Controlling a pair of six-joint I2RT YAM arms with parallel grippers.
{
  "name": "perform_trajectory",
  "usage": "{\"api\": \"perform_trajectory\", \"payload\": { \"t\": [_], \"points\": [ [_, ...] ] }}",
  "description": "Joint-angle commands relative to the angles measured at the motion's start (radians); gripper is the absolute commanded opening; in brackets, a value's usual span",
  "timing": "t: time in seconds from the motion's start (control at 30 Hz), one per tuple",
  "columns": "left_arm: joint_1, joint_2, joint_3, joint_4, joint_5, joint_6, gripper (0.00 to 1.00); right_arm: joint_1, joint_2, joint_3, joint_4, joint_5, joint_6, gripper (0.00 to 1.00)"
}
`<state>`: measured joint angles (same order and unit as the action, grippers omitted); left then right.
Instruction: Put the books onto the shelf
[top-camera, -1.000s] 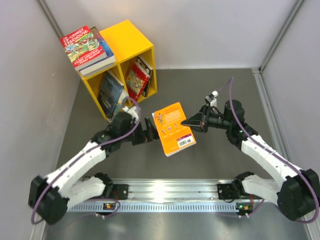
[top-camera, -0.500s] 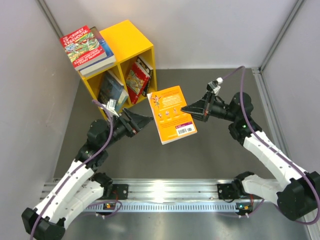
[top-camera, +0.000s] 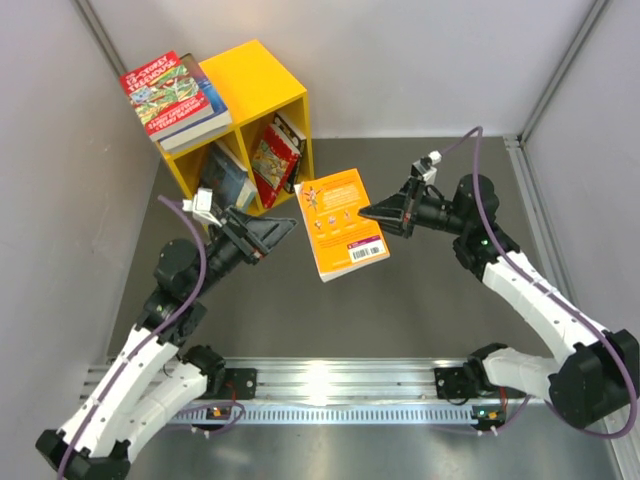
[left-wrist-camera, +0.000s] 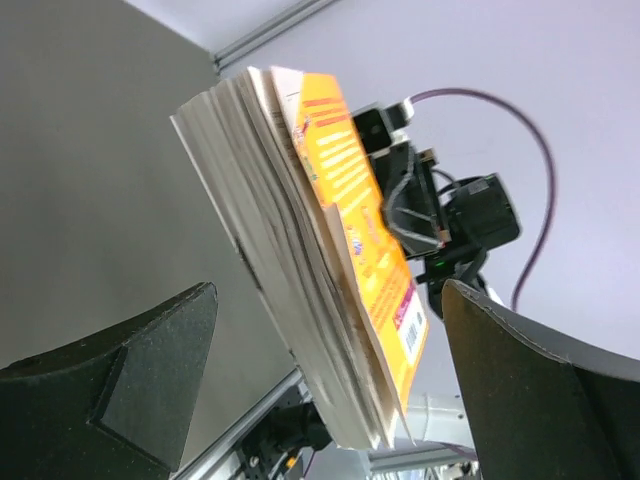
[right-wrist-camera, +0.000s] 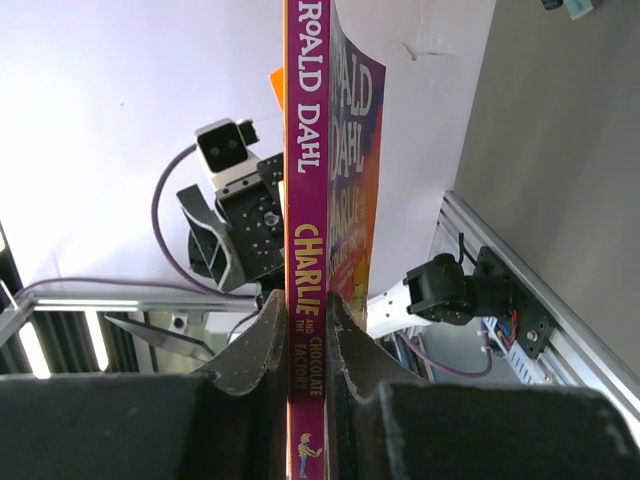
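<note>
- Grey worktop is lying between pale walls, with a bright yellow shelf standing in the far left corner.
- A stack of books, a red "Treehouse" cover uppermost, is resting on the left part of the shelf's top.
- More books are leaning inside both compartments: bluish books left of the divider, red-covered books right of it.
- The right claw is clamping tight on the spine of an orange-backed book. The right wrist view is showing a magenta spine reading "Roald Dahl, Charlie and the Chocolate Factory", pinched between both fingers.
- That book is hanging clear of the worktop, its barcode side facing the overhead camera and its far corner just beside the shelf's right compartment.
- The left claw is hovering with its jaws spread wide at the book's page edge. In the left wrist view the pages are sitting between its two fingers, touching neither.
</note>
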<state>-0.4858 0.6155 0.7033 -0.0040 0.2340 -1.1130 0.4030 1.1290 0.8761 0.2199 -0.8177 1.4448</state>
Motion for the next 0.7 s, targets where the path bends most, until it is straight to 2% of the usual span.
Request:
{"api": "perform_trajectory", "payload": {
  "t": [0.0,0.13,0.33,0.67],
  "points": [
    [0.004,0.076,0.061,0.015,0.068,0.05,0.99,0.006,-0.005,0.096,0.01,-0.001,-0.043,0.0],
    [0.001,0.206,0.11,0.016,0.155,0.087,0.99,0.023,0.008,0.107,0.004,0.006,-0.052,0.0],
    [-0.014,0.263,0.067,0.105,0.165,0.067,0.99,0.033,0.02,0.11,0.062,0.012,0.0,0.0],
    [-0.014,0.285,-0.021,0.355,0.166,-0.054,0.99,0.08,0.071,-0.074,0.562,0.077,0.295,0.0]
  ]
}}
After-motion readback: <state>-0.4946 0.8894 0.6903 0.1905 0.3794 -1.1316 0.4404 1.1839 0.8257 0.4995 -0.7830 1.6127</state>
